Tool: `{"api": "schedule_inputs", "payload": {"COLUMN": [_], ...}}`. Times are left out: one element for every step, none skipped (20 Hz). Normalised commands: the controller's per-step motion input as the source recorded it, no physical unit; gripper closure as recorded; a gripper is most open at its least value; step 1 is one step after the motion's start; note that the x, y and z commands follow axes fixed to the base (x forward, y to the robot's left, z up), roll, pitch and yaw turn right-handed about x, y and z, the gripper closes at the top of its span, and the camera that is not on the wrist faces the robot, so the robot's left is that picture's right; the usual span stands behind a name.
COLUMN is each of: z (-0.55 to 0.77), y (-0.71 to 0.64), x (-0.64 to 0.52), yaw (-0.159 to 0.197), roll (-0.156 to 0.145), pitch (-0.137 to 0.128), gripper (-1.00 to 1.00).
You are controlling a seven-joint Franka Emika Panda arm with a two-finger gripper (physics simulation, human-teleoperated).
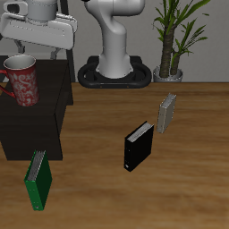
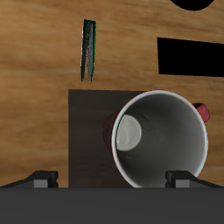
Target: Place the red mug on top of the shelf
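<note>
The red mug (image 1: pixel 23 80) stands upright on the flat top of the black shelf (image 1: pixel 45 121), near the top's front edge, with its handle pointing away from the robot base. My gripper (image 1: pixel 36 52) hangs just above the mug's rim. In the wrist view I look straight down into the mug's grey-white inside (image 2: pixel 162 140), with the shelf top (image 2: pixel 87 131) around it. My gripper (image 2: pixel 112 179) has its fingers spread wide, and one fingertip (image 2: pixel 179 178) shows over the mug's rim. The jaws stand open and hold nothing.
A green book (image 1: pixel 36 179) stands just in front of the shelf; it also shows in the wrist view (image 2: pixel 88 51). A small black book (image 1: pixel 138 148) and a grey book (image 1: pixel 166 113) stand on the wooden table. A potted plant (image 1: pixel 170 40) stands beside the robot base (image 1: pixel 116 70).
</note>
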Motion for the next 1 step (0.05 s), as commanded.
{"api": "schedule_inputs", "payload": {"z": [0.26], "y": [0.32], "x": [-0.13], "yaw": [0.018], "roll": [0.048], "pitch": [-0.054], "gripper": [-1.0]}}
